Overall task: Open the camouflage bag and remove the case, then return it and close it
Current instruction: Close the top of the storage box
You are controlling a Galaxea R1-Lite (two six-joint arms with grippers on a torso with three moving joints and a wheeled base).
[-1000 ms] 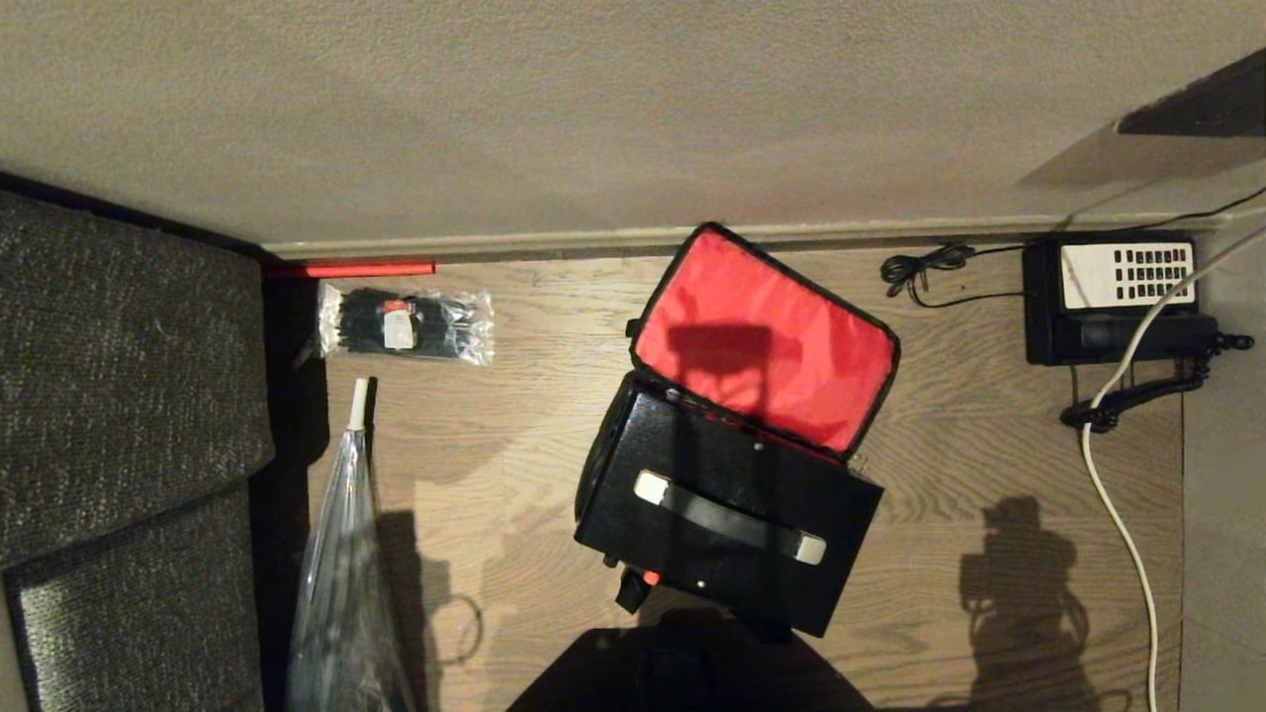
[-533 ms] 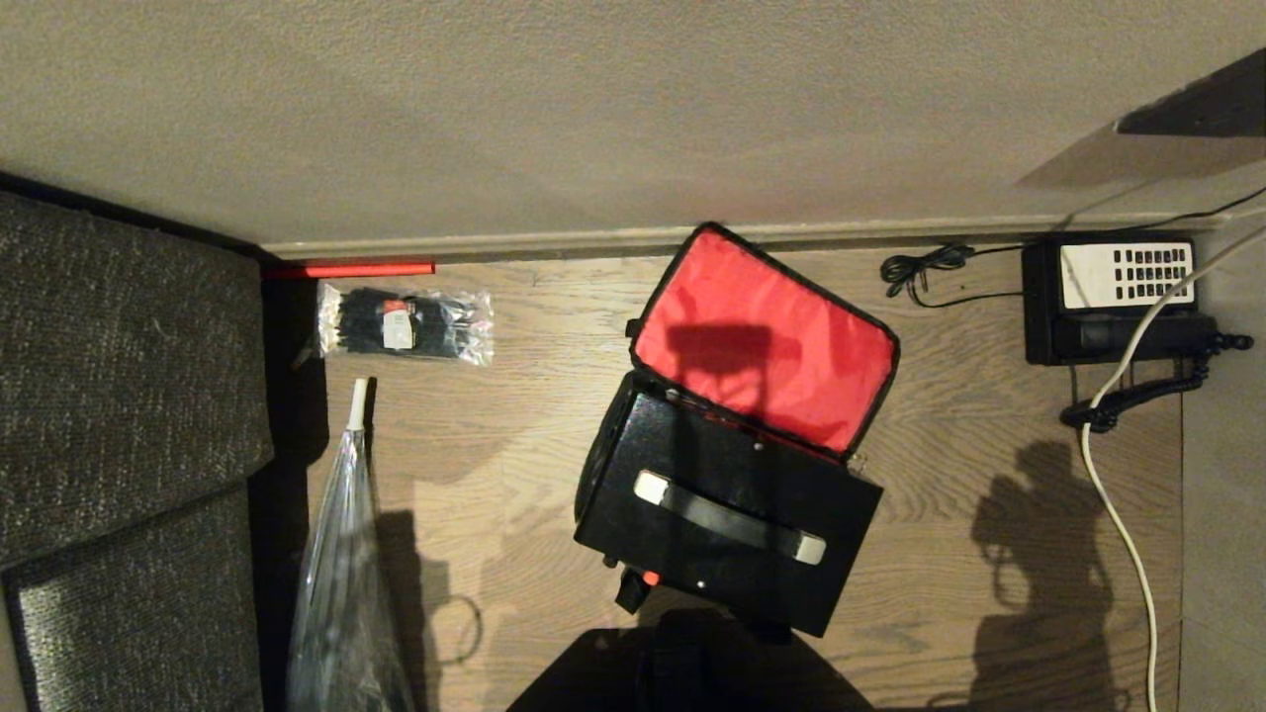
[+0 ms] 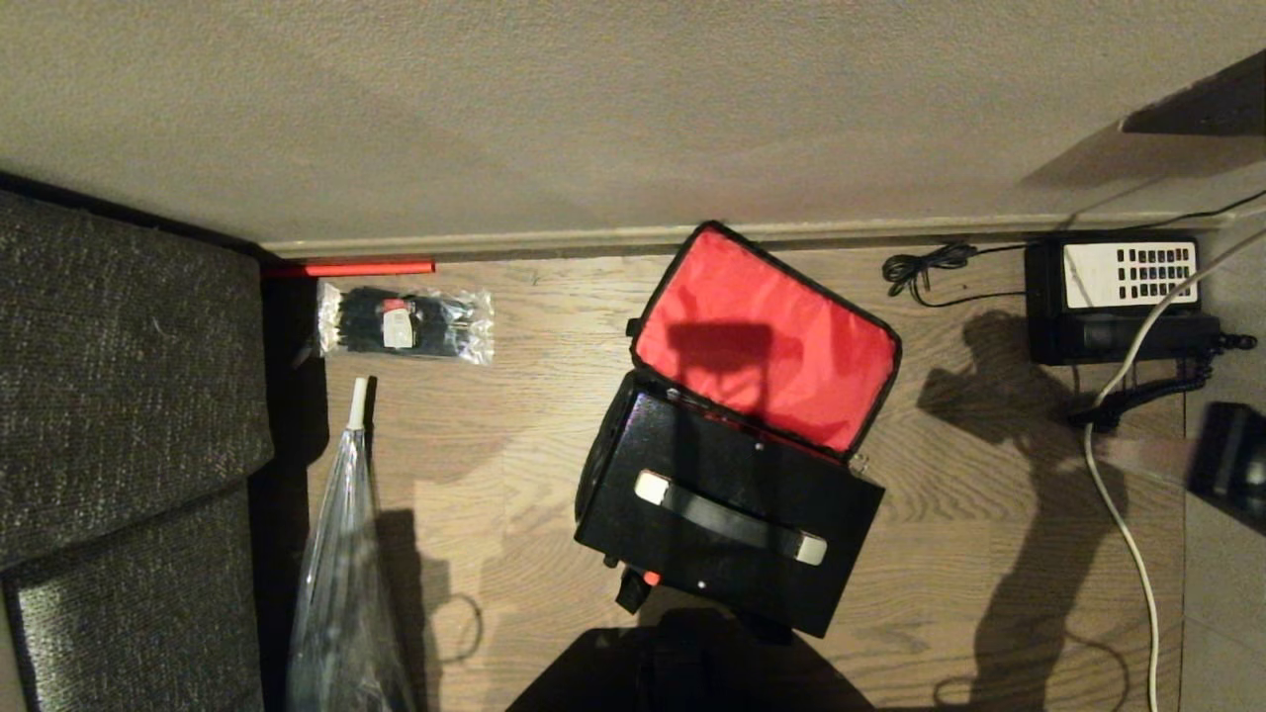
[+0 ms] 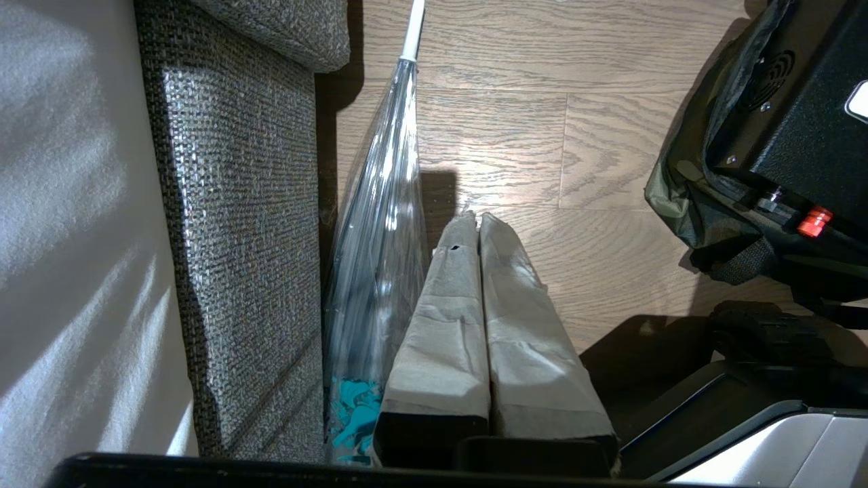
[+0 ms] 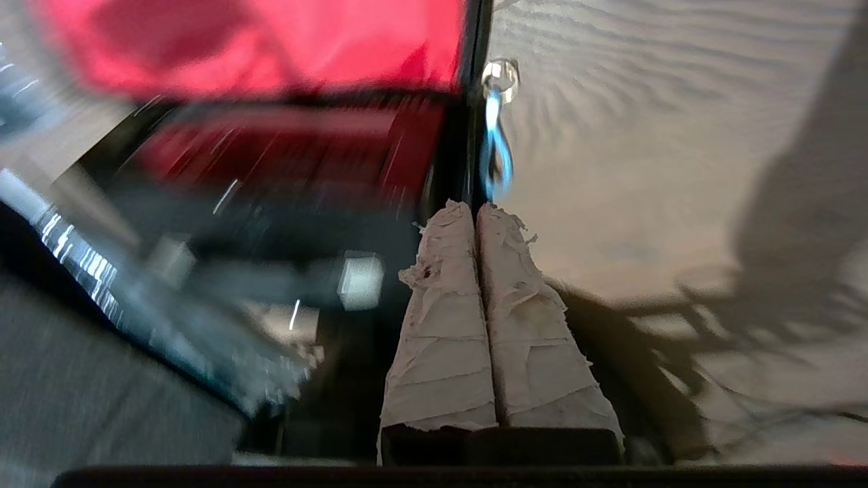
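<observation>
Home: sofa [image 3: 119,415], wood floor [image 3: 524,415]

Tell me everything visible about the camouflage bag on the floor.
The camouflage bag is a small boxy soft bag standing on the wooden floor. Its lid is open, leaning back toward the wall and showing bright red lining. A black hard case with a black, silver-ended handle fills it. Olive-green fabric and a black strap show in the left wrist view. No end effector touches it.
</observation>
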